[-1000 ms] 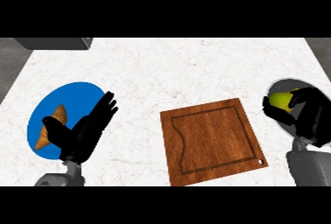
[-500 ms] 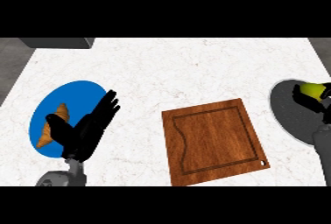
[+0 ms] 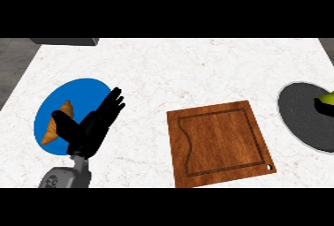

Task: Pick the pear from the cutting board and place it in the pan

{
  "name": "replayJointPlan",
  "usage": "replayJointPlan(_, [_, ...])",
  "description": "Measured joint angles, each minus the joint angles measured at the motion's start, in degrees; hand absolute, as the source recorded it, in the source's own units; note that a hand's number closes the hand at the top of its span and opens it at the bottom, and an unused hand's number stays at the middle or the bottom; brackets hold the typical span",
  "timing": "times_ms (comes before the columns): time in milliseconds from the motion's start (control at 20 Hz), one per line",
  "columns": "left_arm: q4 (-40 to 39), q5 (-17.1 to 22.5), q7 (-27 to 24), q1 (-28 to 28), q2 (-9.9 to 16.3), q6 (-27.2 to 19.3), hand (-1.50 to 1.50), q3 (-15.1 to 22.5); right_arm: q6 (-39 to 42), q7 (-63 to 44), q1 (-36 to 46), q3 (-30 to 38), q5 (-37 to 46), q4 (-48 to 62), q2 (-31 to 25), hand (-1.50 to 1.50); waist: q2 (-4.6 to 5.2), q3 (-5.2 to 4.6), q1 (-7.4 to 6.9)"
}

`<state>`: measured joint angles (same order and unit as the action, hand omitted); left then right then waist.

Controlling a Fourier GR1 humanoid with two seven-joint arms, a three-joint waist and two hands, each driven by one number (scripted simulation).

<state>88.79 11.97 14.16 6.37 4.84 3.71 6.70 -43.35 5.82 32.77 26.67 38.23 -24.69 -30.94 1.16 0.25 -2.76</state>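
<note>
1. The left hand [image 3: 88, 128] had its fingers straight and spread, pointing up and to the right, holding nothing; it rested over the right edge of the blue plate [image 3: 49, 101], beside the croissant [image 3: 57, 121] lying on that plate.
2. The right hand showed only in part in the head view, its fingers against the pear.
3. The pear [image 3: 328, 98] was still held by the right hand over the pan [image 3: 303, 119] at the view's right edge, cut off by the frame, so its long axis could not be judged.
4. The pear lay well apart from the left hand, far to its right, with the cutting board [image 3: 218, 141] between them; the board carried nothing.
5. Being on the right side, the pear was judged nearer the right arm's reach than the left's.
6. Compared with half a second earlier, the right hand that had curled over the pear at the pan had moved right, mostly out of view, and the pear had moved with it; the left hand looked unchanged.
7. The placing was not yet done.
</note>
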Motion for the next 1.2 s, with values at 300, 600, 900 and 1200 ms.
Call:
replayJointPlan(300, [0.10, 0.07, -0.42, -0.42, -0.05, 0.53, 0.00, 0.04, 5.26, 4.48, 1.77, 2.48, -2.47, 7.71, -1.83, -1.50, 0.08, 0.13, -0.15])
replayJointPlan(600, [-0.01, 0.31, -0.56, -1.00, 0.00, 0.74, 0.00, -0.31, 9.48, 16.41, 2.87, 10.35, -12.30, 5.31, -0.35, -1.50, -0.13, 0.24, 0.61])
replayJointPlan(900, [1.47, -0.17, -0.54, -2.97, -0.23, 0.34, 0.00, 0.20, 20.72, 24.10, 0.76, 18.27, -22.11, 6.50, -2.45, -1.50, -0.39, 0.16, 1.11])
replayJointPlan(1200, [-0.08, -0.01, -1.55, -2.74, 0.04, 0.82, 0.00, -0.91, 35.14, 29.04, -3.84, 20.66, -26.31, 10.03, -6.28, -1.50, -0.51, 0.05, 1.63])
